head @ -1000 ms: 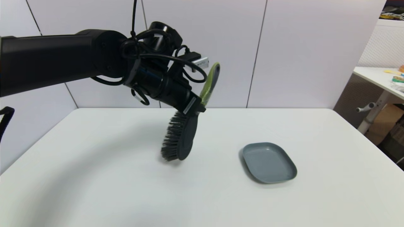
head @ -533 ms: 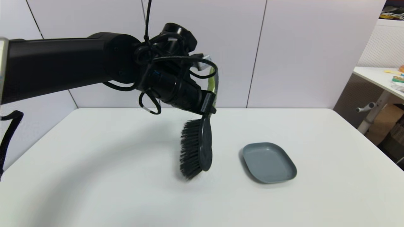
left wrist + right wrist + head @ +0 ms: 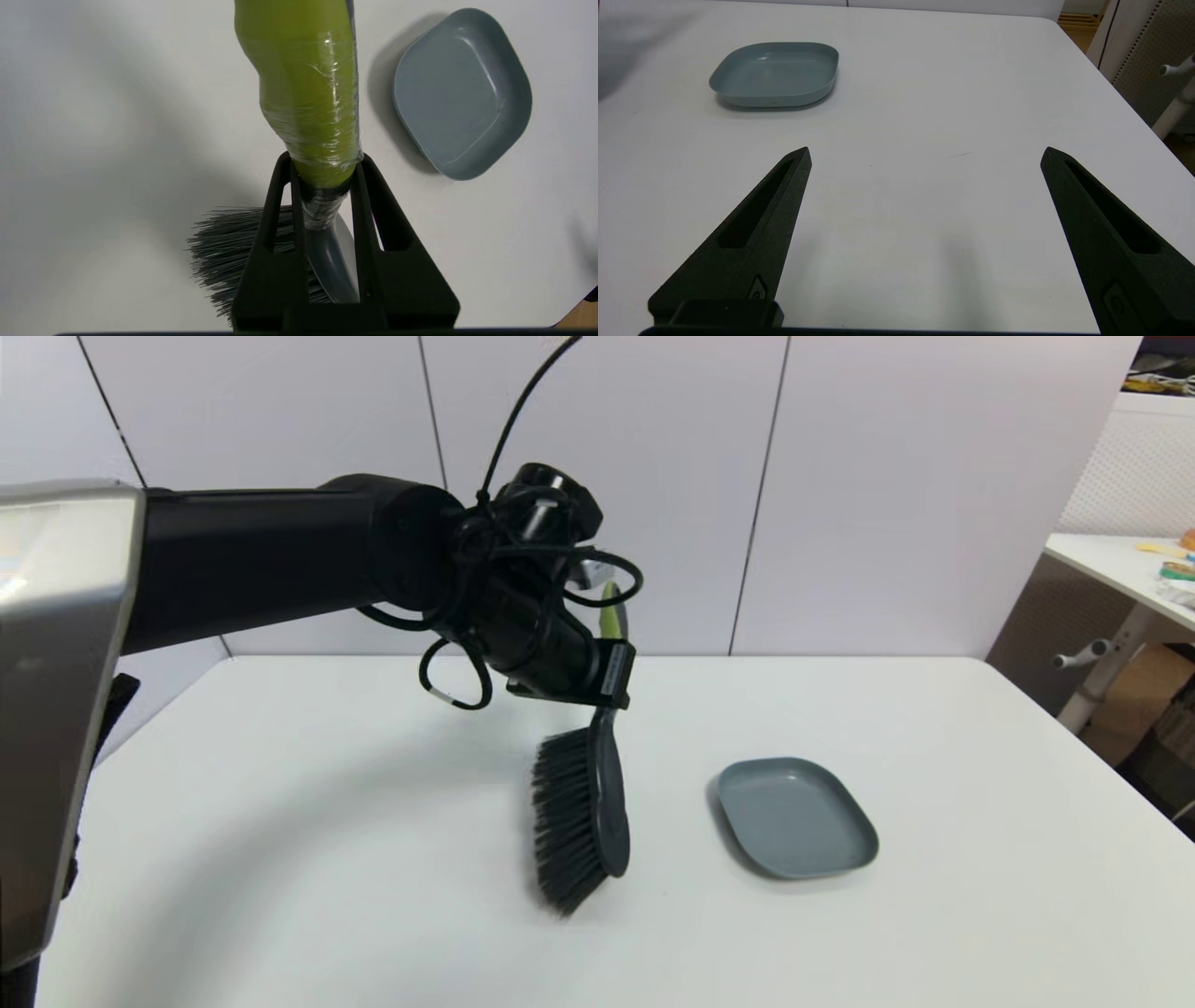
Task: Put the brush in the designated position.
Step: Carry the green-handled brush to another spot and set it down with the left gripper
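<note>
My left gripper (image 3: 611, 695) is shut on the brush (image 3: 583, 817), which hangs head-down above the table's middle, bristles facing left. In the left wrist view the two black fingers (image 3: 275, 205) clamp the brush (image 3: 306, 93) where its lime-green handle meets the dark neck, and the bristles spread out below. The grey tray (image 3: 794, 817) lies on the table to the right of the brush, apart from it; it holds nothing. My right gripper (image 3: 924, 158) is open low over the table at the near right, out of the head view.
The white table (image 3: 280, 859) ends at a white panel wall behind. A second table (image 3: 1120, 565) with clutter stands beyond the right edge. The grey tray (image 3: 775, 74) shows far ahead of the right gripper.
The left arm has carried the brush to the right and lower, toward the tray. The brush head now hangs closer to the tabletop. The tray has not moved.
</note>
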Action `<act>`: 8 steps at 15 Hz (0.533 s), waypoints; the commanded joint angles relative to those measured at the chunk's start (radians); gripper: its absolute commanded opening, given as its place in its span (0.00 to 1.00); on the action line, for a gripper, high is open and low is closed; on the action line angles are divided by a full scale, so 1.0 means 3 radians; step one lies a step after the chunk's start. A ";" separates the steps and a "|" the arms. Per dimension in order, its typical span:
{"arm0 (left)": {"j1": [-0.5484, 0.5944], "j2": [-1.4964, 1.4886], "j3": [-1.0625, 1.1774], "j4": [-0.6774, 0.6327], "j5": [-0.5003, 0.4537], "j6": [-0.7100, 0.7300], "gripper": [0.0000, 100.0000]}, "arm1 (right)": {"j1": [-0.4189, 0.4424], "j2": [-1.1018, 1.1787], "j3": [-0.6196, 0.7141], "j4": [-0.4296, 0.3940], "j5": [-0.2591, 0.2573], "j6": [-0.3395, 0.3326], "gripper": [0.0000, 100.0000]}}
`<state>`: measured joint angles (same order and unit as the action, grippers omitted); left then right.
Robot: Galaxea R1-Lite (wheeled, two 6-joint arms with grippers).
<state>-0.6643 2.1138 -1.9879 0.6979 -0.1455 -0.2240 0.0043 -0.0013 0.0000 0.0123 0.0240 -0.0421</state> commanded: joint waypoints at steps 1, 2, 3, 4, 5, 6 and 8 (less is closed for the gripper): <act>0.0005 0.0112 -0.0001 0.0103 -0.0006 -0.0092 0.00 | 0.0001 0.0004 0.0005 0.0000 0.0002 -0.0003 1.00; 0.0005 0.0128 -0.0001 0.0103 -0.0006 -0.0092 0.00 | 0.0001 0.0004 0.0005 0.0000 0.0002 -0.0003 1.00; 0.0005 0.0128 -0.0001 0.0103 -0.0006 -0.0092 0.00 | 0.0001 0.0004 0.0005 0.0000 0.0002 -0.0003 1.00; 0.0005 0.0133 -0.0001 0.0103 -0.0006 -0.0092 0.00 | 0.0001 0.0004 0.0005 0.0000 0.0002 -0.0003 1.00; 0.0005 0.0138 -0.0001 0.0103 -0.0006 -0.0092 0.00 | 0.0001 0.0004 0.0005 0.0000 0.0002 -0.0003 1.00; 0.0005 0.0148 -0.0001 0.0097 -0.0006 -0.0092 0.00 | 0.0001 0.0004 0.0005 0.0000 0.0002 -0.0003 1.00; 0.0005 0.0143 -0.0001 0.0077 -0.0006 -0.0097 0.00 | 0.0001 0.0004 0.0005 0.0000 0.0002 -0.0003 1.00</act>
<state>-0.6628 2.1543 -1.9879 0.7219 -0.1466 -0.2511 0.0043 -0.0013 0.0000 0.0119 0.0240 -0.0423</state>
